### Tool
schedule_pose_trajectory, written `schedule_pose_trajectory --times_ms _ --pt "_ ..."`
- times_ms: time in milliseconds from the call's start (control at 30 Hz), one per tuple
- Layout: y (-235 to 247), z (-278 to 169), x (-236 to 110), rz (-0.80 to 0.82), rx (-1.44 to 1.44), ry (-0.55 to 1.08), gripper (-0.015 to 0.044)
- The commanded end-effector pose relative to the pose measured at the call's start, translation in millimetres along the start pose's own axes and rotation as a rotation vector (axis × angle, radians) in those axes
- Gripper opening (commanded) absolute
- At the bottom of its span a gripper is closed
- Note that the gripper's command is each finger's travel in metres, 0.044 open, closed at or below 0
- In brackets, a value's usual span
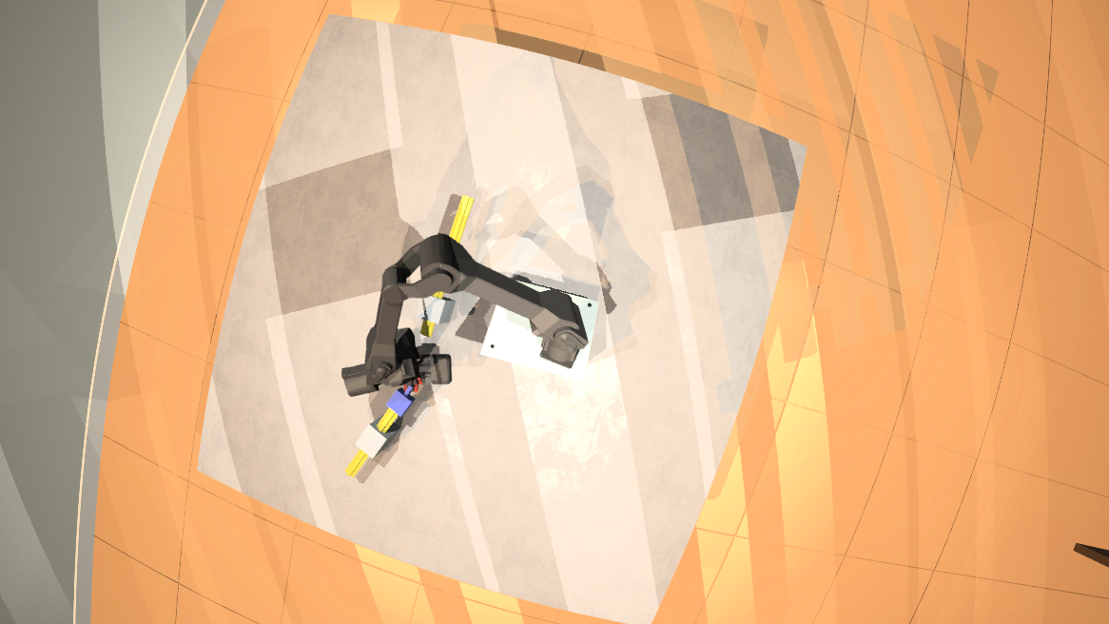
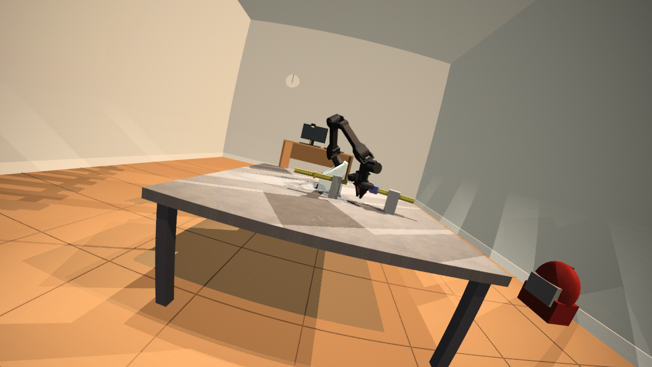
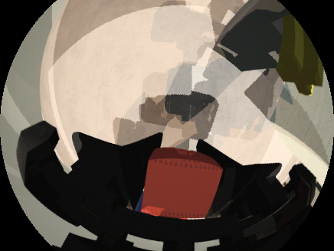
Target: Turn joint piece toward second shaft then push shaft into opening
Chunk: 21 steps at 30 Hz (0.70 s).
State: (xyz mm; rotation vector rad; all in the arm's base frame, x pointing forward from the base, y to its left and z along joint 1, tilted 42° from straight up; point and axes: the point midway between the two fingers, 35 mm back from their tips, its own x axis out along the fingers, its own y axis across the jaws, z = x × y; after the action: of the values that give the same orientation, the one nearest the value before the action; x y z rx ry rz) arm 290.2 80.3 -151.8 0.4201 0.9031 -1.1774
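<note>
My gripper [image 1: 412, 383] [image 2: 360, 191] [image 3: 179, 140] is shut on the red joint piece [image 1: 416, 385] [image 3: 183, 184], which fills the gap between the fingers in the wrist view. A blue part [image 1: 399, 400] [image 2: 373, 189] joins the red piece to the short yellow shaft [image 1: 360, 460] [image 2: 405, 197], which runs through a white block [image 1: 370, 440] [image 2: 391, 201]. The long yellow shaft [image 1: 461, 213] [image 2: 306, 172] [image 3: 300, 57] runs through a second block [image 1: 442, 311] [image 2: 335, 187]. Its near end [image 1: 426, 329] lies a short way from the joint piece. The opening of the joint piece is hidden.
The arm's base stands on a pale plate [image 1: 504, 346] [image 2: 326, 180] to the right of the shafts. The table's left edge [image 1: 224, 387] lies beyond the shafts. A desk with a monitor [image 2: 313, 132] stands behind the table, and a red object [image 2: 552, 292] lies on the floor.
</note>
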Motion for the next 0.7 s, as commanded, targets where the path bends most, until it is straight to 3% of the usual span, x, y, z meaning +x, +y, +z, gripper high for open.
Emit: schedule_pose_trajectory --times_ms 0,400,667 --pt "-1.7 1.6 -2.9 0.000 0.040 -0.066 0.0000" --pt "-6.4 4.3 -10.2 -0.014 0.136 -0.227 0.0000" --pt "-7.0 4.9 -11.2 -0.019 0.152 -0.249 0.0000"
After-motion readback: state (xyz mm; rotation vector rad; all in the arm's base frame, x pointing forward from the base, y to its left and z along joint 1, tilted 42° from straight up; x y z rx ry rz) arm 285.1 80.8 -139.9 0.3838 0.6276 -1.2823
